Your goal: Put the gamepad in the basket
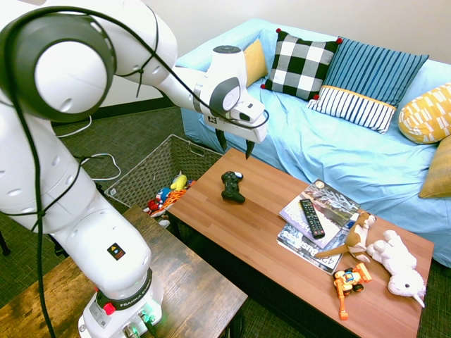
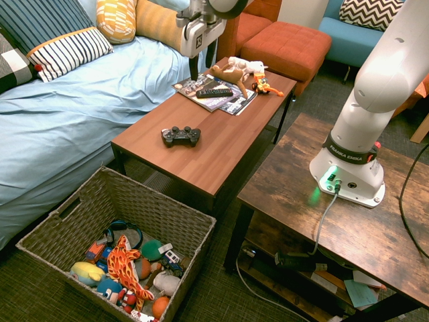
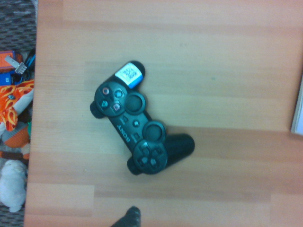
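On brown table (image 2: 221,144), black gamepad (image 2: 181,137), long axis crosswise, handles pointing sofa-to-desk unclear, gripper (image 1: 236,144) spread, 2 fingers apart.Across the wooden table (image 2: 221,144), black gamepad (image 2: 181,137) lying crosswise, handles toward magazines (image 2: 214,94), gripper (image 1: 236,144) spread, 2 fingers apart.

Light blue-draped sofa (image 1: 303,127) with patterned pillows (image 1: 299,63) against a pale wall (image 1: 169,21), dark carpet (image 1: 141,130) below.

Sofa (image 1: 317,141) cut off @ pic's R edge.

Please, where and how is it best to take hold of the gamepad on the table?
Grip the gamepad across its narrow middle, between the two handles, coming from straight above. It lies flat with its buttons up, and the table blocks the underside. The open gripper should probably turn so that its fingers close across the short way, not along the long body.
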### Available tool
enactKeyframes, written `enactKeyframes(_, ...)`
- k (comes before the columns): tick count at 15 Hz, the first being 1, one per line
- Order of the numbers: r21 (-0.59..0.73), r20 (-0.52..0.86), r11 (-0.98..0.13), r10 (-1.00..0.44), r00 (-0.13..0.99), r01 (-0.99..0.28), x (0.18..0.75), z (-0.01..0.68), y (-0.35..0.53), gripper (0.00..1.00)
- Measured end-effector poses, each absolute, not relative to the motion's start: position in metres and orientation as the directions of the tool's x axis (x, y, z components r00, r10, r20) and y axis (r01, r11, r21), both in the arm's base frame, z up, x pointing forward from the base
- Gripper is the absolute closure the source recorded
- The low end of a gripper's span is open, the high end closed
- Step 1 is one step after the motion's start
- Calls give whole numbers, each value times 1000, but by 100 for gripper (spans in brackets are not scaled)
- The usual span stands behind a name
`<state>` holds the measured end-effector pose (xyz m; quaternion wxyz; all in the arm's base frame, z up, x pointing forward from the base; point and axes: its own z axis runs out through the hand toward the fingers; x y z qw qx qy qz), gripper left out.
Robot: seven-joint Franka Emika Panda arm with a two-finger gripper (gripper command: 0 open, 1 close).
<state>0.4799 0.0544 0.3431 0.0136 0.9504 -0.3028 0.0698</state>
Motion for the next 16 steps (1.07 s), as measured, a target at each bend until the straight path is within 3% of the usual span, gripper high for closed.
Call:
enactKeyframes(8,14,149,-933,-354,923,-360,512,231,100,0)
enactKeyframes(16,89,69,-945,-310,948,-315,538,132,114,0)
